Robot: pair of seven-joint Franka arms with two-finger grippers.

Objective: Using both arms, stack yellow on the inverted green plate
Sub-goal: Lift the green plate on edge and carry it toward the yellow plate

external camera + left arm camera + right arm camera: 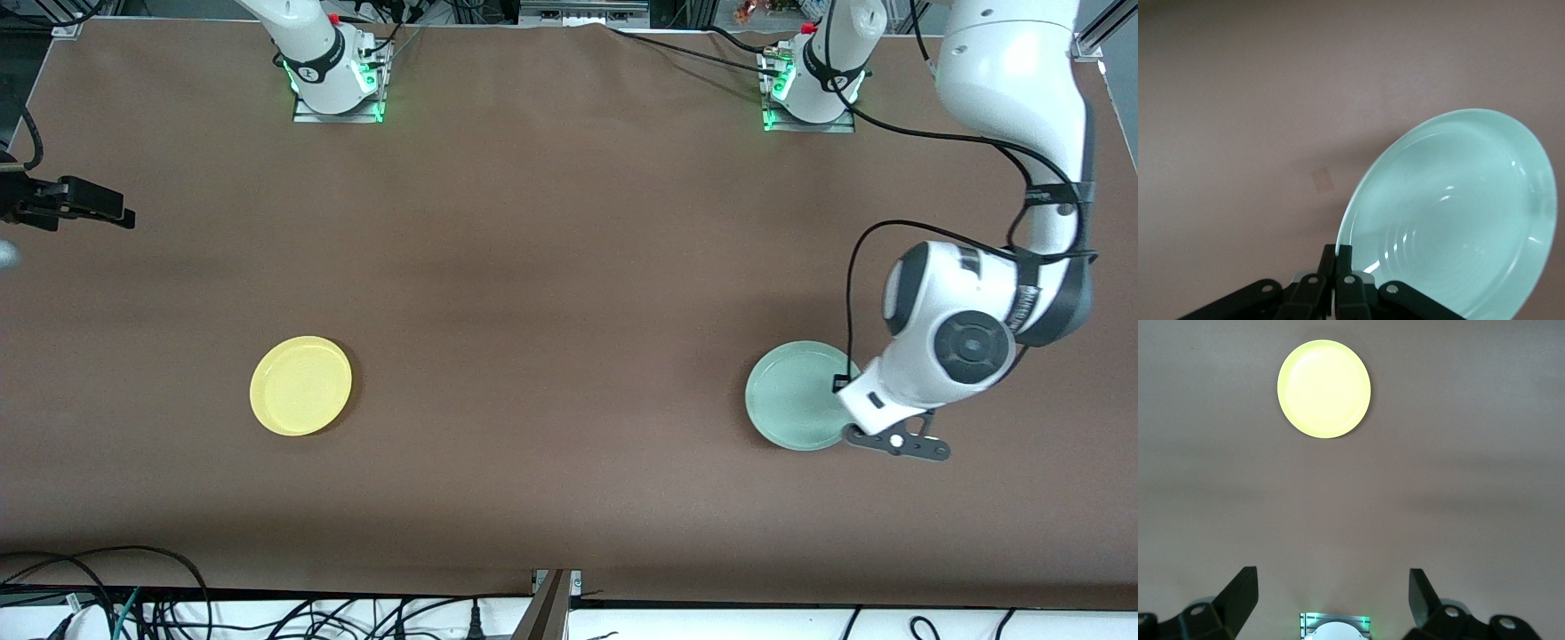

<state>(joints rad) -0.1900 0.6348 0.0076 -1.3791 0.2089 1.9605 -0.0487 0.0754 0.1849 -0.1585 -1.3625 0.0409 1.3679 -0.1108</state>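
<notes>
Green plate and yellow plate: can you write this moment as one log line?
left gripper: jaws shut on green plate rim, tilted | right gripper: open, waiting | yellow plate: untouched on table

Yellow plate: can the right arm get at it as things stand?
Probably yes. The yellow plate lies alone on bare table, rim up, and the right gripper hangs open above the table toward that arm's end with nothing between. The left gripper is shut on the green plate.

1. Two plates in all: one yellow plate (300, 386) and one green plate (796, 396).
2. Two white robot arms, each with its base at the top edge of the brown table (551, 267).
3. Two black two-finger grippers: one left gripper (1336, 263) and one right gripper (1333, 595).
4. One brown table.
</notes>
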